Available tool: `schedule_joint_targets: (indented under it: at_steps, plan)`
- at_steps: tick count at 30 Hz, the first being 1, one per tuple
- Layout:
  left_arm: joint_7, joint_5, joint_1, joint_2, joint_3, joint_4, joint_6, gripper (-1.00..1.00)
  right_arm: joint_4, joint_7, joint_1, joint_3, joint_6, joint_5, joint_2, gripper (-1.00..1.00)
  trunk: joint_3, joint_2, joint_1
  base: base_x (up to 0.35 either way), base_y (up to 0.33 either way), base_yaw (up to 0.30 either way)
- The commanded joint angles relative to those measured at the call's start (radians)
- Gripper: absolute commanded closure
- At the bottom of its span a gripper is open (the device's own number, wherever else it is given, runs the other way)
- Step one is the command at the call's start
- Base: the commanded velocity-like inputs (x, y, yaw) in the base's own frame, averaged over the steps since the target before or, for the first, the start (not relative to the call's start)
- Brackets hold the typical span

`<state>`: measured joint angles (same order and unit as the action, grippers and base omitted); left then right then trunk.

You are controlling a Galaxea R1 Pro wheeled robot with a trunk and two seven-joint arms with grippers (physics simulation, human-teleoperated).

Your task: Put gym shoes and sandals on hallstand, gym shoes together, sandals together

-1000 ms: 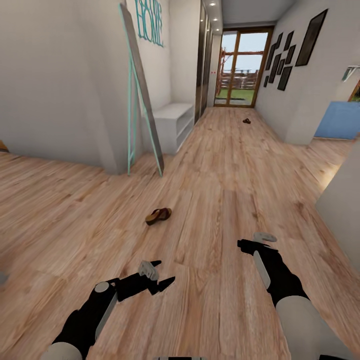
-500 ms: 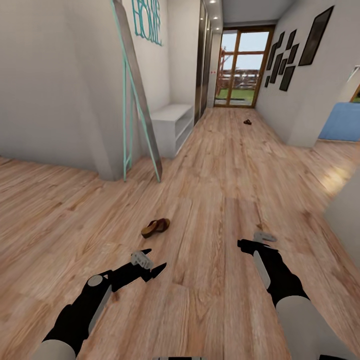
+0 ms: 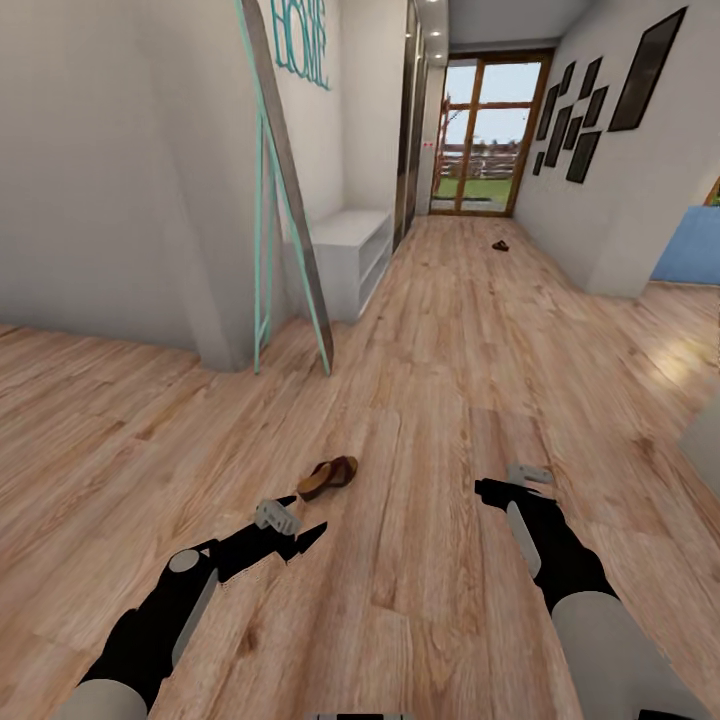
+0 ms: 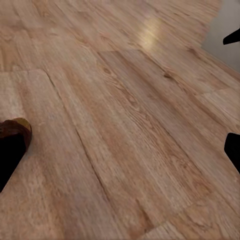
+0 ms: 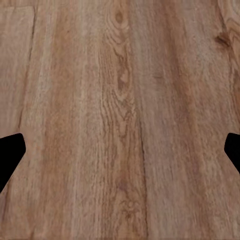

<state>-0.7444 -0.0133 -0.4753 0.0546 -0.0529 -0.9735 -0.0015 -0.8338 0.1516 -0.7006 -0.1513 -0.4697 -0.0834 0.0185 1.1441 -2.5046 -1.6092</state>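
On corridor floor (image 3: 450, 330): sandal (image 3: 327, 477) near spread left gripper (image 3: 300, 520); right gripper (image 5: 120, 155) spread.

- The corridor floor (image 3: 430, 330) is light brown wood with darker wavy lines and small dark knots.
- The near sandal (image 3: 327, 476) is dark brown on top, with a lighter tan sole.
- The far sandal (image 3: 499, 245) is a small dark brown spot.
- The low shelf unit (image 3: 348, 255) is pale grey, nearly white.
- The leaning mirror frame (image 3: 290, 195) is blue-green with a grey face.
- The wall letters (image 3: 301, 43) are blue-green too.
- The walls (image 3: 110, 170) are white-grey.
- The picture frames (image 3: 585, 110) are black.
- The door frame (image 3: 484, 135) is brown; green grass and blue sky show through it.
- The left gripper (image 3: 295, 525) is black with a grey part.
- The right gripper (image 3: 497, 488) is black with a grey part too.
- Both arms go from black to grey-white.
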Motion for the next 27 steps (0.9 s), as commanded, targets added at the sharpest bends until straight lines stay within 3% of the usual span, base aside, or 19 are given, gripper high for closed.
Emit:
schedule_joint_targets:
  at_steps: [1,12,21,24,27]
  plan:
    - [-0.001,-0.001,0.000,0.001,-0.001,-0.001,0.000,-1.00,-0.001,0.006,0.000,0.001,-0.004,-0.010,0.000,-1.00,0.001,0.000,0.000,0.242,0.263,-0.208]
    - [-0.001,-0.002,0.000,0.001,-0.001,-0.001,0.000,-1.00,-0.001,0.007,0.000,0.001,-0.005,-0.009,0.000,-1.00,0.001,0.000,0.000,0.291,0.185,-0.272]
    - [0.000,0.000,0.000,-0.001,-0.001,0.001,0.000,-1.00,-0.001,0.007,0.000,0.001,-0.004,-0.010,0.000,-1.00,0.001,0.000,0.000,0.329,0.147,-0.031]
    - [0.013,-0.011,0.006,0.016,0.004,0.001,0.003,-1.00,0.001,0.006,0.000,0.005,-0.003,-0.009,0.004,-1.00,0.001,0.000,0.000,0.153,0.000,0.000]
    - [0.013,-0.011,0.006,0.017,0.004,0.001,0.003,-1.00,0.001,0.006,0.000,0.004,-0.003,-0.009,0.004,-1.00,0.001,0.000,0.000,0.154,0.000,0.000]
